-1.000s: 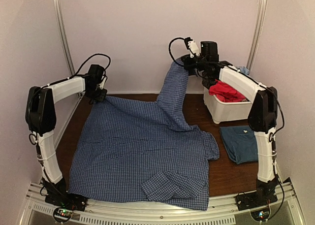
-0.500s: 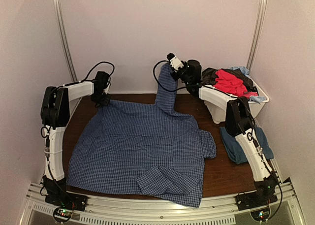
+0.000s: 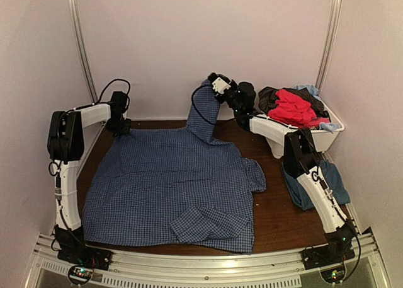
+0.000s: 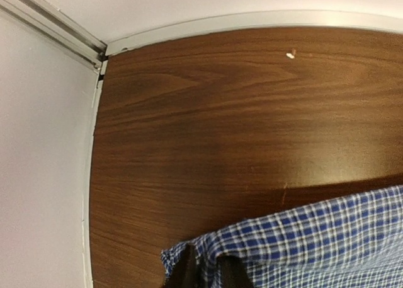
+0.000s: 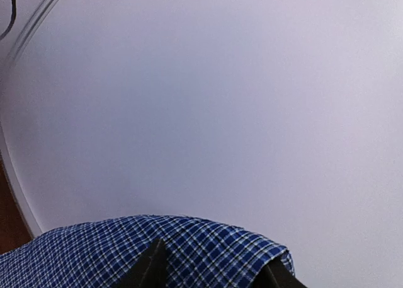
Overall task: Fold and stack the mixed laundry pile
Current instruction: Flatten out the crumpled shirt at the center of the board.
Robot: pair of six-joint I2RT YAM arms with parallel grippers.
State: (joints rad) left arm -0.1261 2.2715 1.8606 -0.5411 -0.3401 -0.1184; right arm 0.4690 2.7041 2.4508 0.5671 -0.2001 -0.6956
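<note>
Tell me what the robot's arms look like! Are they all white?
Not quite! The left arm and right arm are smooth white tubes joined by chunky black joints, with thin black cables looping near the wrists. The left pincer and right pincer each have two dark fingers, and a little white camera sits by the right one.

Entry, all three views: we found no legible text, label, brand mark, number or sign. We checked the blue-and-white checked shirt, the white bin and the arm housings, and none carried a marking we could read. The two wrist views showed only cloth, wood and plain wall, and bore no lettering.
</note>
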